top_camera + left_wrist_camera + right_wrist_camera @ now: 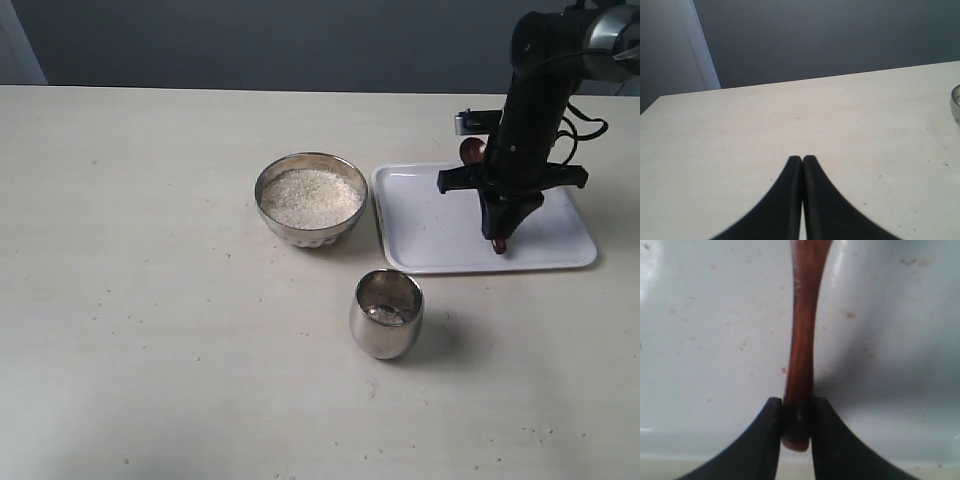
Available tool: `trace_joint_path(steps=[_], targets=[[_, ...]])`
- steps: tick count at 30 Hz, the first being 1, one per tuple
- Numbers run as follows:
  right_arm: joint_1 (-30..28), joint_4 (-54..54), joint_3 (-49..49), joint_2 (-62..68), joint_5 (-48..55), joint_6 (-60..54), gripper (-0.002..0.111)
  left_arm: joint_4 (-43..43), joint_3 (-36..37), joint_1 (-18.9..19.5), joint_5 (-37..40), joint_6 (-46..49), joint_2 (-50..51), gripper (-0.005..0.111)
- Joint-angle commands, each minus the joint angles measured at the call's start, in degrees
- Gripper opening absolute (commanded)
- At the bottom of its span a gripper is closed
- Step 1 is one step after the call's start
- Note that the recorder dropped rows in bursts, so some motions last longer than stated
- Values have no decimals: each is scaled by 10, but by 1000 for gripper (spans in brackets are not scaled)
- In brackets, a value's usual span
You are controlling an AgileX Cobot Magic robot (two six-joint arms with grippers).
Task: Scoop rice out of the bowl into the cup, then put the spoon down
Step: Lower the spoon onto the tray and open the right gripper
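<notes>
**Spoon in my right hand, over the tray**

My right gripper (pixel 796 401) is closed narrow on the spoon (pixel 802 340). The two black fingers pinch the thin handle close to its end, and a short stub of reddish-brown wood pokes out past them. The rest of the handle runs away from my fingers across the white tray (pixel 430 230). From the outside camera, my right arm stands upright over the tray with the fingers pointing down at it. The handle's end shows just under the fingertips, and the spoon's round head peeks out behind the arm near the tray's far edge. I cannot tell whether the spoon touches the tray or hangs just above it. Small brownish specks dot the tray's surface.

My left gripper (pixel 802 161) is closed with nothing in it, its fingertips pressed together. It sits above bare table (pixel 790 120) and does not show in the outside view.

The bowl (pixel 310 238) stands just beside the tray's left edge, filled nearly to the brim with rice (pixel 310 195). The cup (pixel 385 338) stands upright nearer the camera, apart from both bowl and tray. A little rice lies at its bottom. Neither of my hands touches the bowl or the cup.
</notes>
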Motion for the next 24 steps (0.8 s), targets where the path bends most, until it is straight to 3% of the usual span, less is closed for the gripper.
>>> trace_joint_path(steps=[1, 10, 17, 24], targets=[[-3, -7, -4, 13, 1, 3, -1, 3, -2, -3, -1, -4, -3, 1], [-3, -3, -4, 15, 1, 5, 0, 3, -2, -3, -1, -4, -3, 1], [-3, -4, -4, 15, 1, 5, 36, 3, -2, -3, -1, -4, -3, 1], [-3, -21, -5, 9, 1, 5, 40, 3, -2, -3, -1, -4, -3, 1]])
